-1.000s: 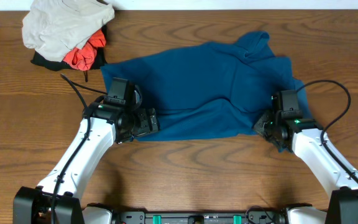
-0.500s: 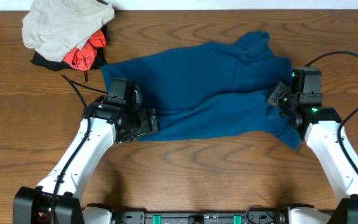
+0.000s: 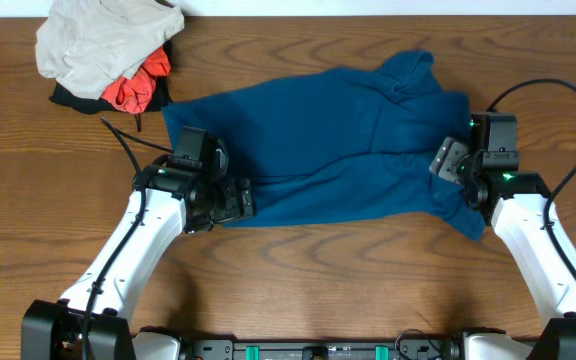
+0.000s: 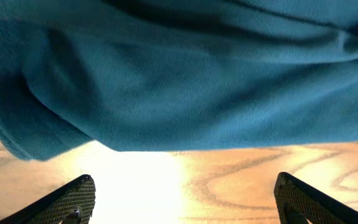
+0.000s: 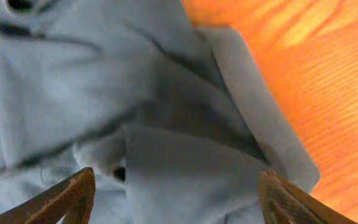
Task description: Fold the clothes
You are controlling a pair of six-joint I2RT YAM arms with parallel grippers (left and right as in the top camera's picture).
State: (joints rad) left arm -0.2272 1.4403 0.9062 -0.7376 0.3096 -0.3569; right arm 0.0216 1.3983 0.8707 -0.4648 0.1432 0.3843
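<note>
Two changes are seen at the right gripper since a second ago. Its jaws, then closed on the near right hem of the shirt, are now parted wide with nothing pinched between them. It is also placed farther from the robot, over the shirt's right edge rather than at the near right corner. The cloth it had carried is left in a rumpled fold beneath it. The left gripper is found where it was, at the shirt's near left hem, jaws spread wide and empty above the table.

In both wrist views only the fingertips are shown, cut off by the lower edge. The shirt's near left corner is covered by the left gripper from overhead, and part of its right side is hidden under the right arm. In the right wrist view the colours are washed out, so the shirt appears pale grey-blue and the wood orange. In the left wrist view the table under the hem is lost in glare.

The shirt is laid across the middle of the table, its long side running left to right. It is deep teal-blue, plain and soft, creased diagonally, with a bunched part at its far right. A pile of other garments is seen near its far left corner.
</note>
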